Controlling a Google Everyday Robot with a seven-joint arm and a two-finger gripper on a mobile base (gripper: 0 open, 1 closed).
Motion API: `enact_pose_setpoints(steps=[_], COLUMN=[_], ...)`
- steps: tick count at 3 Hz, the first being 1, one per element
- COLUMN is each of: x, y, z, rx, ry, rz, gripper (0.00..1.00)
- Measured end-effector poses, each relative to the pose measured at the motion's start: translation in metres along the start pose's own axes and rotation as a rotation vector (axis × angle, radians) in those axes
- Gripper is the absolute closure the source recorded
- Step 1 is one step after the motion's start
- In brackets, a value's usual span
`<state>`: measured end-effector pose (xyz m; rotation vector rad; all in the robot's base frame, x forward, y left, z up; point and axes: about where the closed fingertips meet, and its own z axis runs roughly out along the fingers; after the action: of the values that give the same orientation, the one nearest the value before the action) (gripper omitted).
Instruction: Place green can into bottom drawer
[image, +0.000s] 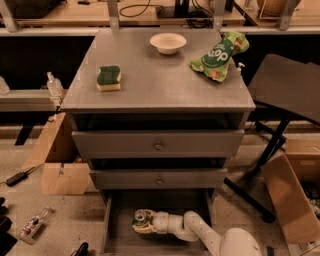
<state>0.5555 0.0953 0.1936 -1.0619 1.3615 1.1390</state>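
Note:
The bottom drawer (116, 237) is pulled open at the foot of the grey cabinet. My gripper (141, 223) reaches in from the right, low over the drawer floor on its left-centre. It is opening around the green can (139, 216), whose silver top faces up between the pale fingers (143, 229). The can's lower part is hidden by the fingers. My white arm (196, 230) runs to the lower right.
On the cabinet top lie a green-and-yellow sponge (108, 78), a white bowl (168, 42) and a green chip bag (219, 55). Two upper drawers (158, 145) are closed. Cardboard boxes stand at left (55, 165) and right (292, 205); a black stand (285, 85) is at right.

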Motion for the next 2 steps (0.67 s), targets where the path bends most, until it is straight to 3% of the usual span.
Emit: enact_pose_setpoints(steps=[2], x=[-0.0001], y=[0.0021], z=[0.0041], rx=[-0.006], ry=[-0.003], rz=[0.002], gripper=[0.38])
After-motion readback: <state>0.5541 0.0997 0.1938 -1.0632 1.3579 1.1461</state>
